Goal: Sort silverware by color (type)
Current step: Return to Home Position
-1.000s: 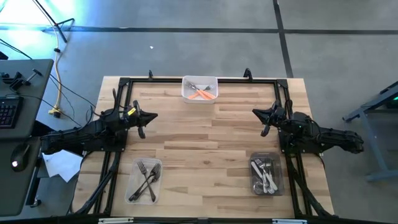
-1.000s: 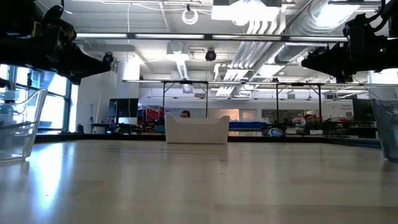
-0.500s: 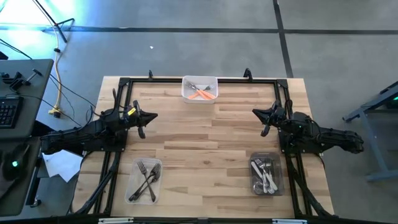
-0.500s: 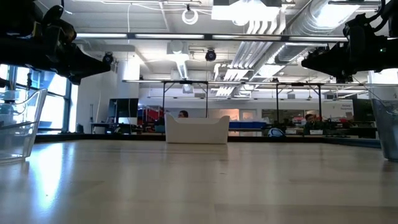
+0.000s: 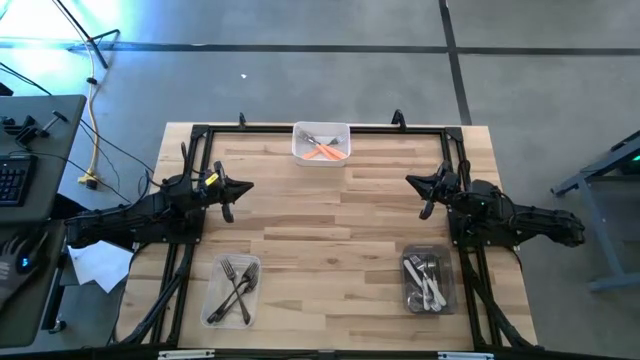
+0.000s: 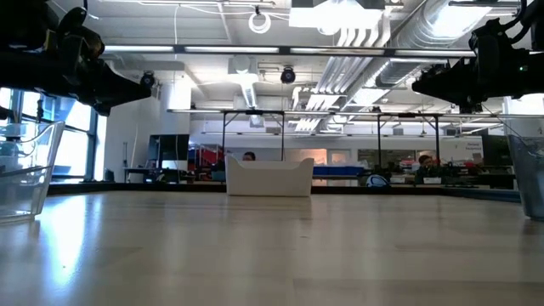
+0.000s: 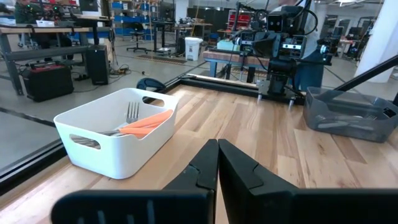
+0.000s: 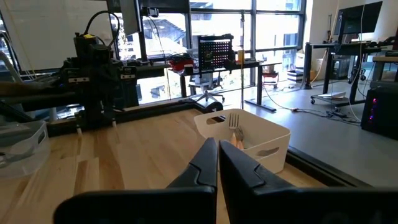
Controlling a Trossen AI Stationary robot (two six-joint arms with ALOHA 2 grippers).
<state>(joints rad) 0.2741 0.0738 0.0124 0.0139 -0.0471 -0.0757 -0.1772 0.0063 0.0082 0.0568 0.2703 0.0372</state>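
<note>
Two pinched, unmoved: left claw (image 5: pixel 247 186), right claw (image 5: pixel 411 181).

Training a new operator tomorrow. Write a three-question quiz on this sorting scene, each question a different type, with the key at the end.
1. True or false: the orange-handled forks lie in the white bin.
2. Pick one. The white-handled forks lie in: A) the white bin; B) the dark bin beside the right arm; C) neither bin.
3. Fill in: the left gripper and the right gripper, both empty and raised, have their fingers ___.

Key: 1 true; 2 B; 3 shut.
</note>
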